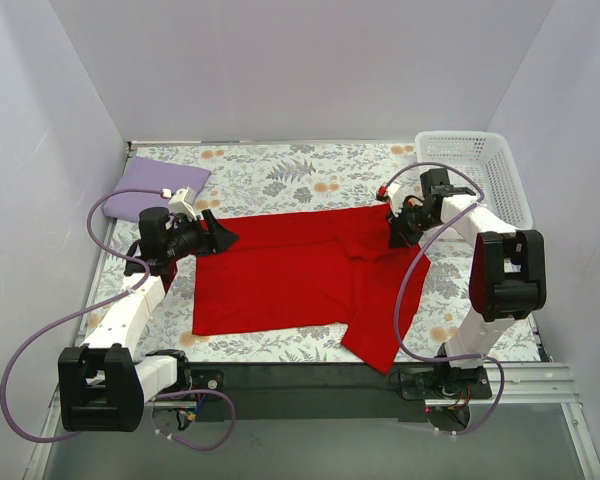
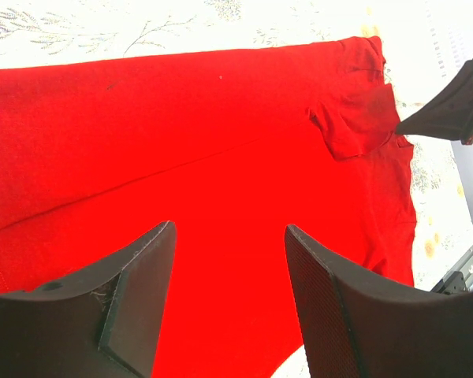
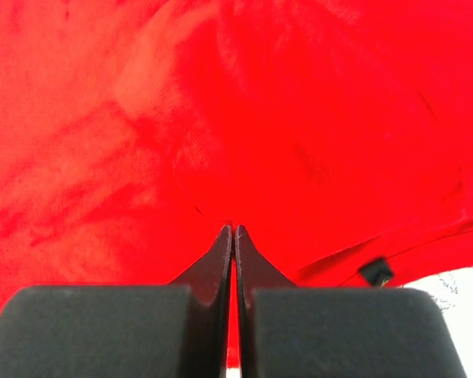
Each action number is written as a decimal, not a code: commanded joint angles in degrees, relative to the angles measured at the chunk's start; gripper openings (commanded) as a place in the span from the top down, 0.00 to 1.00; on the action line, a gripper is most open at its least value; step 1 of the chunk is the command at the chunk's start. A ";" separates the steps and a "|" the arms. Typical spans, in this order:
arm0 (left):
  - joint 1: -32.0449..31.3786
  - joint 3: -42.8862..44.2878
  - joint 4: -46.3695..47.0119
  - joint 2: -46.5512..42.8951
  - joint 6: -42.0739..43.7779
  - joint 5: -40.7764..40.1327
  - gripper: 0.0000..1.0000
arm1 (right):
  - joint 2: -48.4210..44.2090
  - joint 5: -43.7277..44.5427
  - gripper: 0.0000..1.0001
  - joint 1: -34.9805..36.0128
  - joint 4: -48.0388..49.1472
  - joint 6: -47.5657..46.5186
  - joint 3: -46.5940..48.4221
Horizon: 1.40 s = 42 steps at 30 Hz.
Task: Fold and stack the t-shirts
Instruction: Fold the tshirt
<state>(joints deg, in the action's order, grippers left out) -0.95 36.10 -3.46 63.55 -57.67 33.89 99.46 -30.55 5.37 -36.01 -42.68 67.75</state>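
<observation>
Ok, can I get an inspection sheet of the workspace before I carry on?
Surface: floral-print cloth, lying flat.
Job's things: red t-shirt spread out in the middle, far sleeve folded in; lavender t-shirt folded at the far left corner.
Clutter: white basket far right, nothing seen inside.
Grippers: left gripper open over the red shirt's left edge; right gripper shut, tips at the folded sleeve, pinch unclear.
Cables: a purple cable loops off each arm; the right one crosses the near sleeve.
Surroundings: pale walls on three sides.
</observation>
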 commanded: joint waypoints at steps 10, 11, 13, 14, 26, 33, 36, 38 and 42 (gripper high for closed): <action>-0.46 0.29 0.04 -0.97 0.54 0.74 0.44 | -3.04 2.33 0.90 -0.27 -1.70 -4.96 -2.18; -0.46 0.20 -0.05 -0.97 0.54 0.83 0.44 | -3.48 2.51 0.90 -0.36 -1.70 -4.96 -2.09; -0.54 0.38 0.04 -0.97 0.54 0.83 0.44 | -4.10 3.04 0.90 -0.62 -1.78 -4.96 -1.74; -0.54 0.29 -0.05 -0.88 0.54 0.74 0.44 | -4.62 3.12 0.91 -0.79 -1.87 -4.87 -1.57; -0.54 0.46 0.04 -1.15 0.54 0.92 0.44 | -7.61 2.33 0.71 -0.97 -4.51 -6.37 -1.30; -0.63 0.55 0.12 -0.97 0.63 1.35 0.44 | -7.27 -4.96 0.68 2.27 -9.16 -8.56 1.60; -0.63 0.47 0.12 -0.88 0.54 1.35 0.44 | -6.04 0.19 0.66 10.43 -7.86 -7.34 0.72; -0.63 0.29 0.12 -1.15 0.54 1.01 0.44 | -4.90 3.46 0.63 14.82 -4.53 -4.10 0.72; -0.89 0.11 0.04 -1.41 0.54 0.65 0.44 | -3.05 11.09 0.58 18.62 1.19 -0.22 2.48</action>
<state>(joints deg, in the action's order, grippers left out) -1.37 36.10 -3.46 63.55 -57.67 33.93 95.11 -25.98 22.98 -39.42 -46.37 67.33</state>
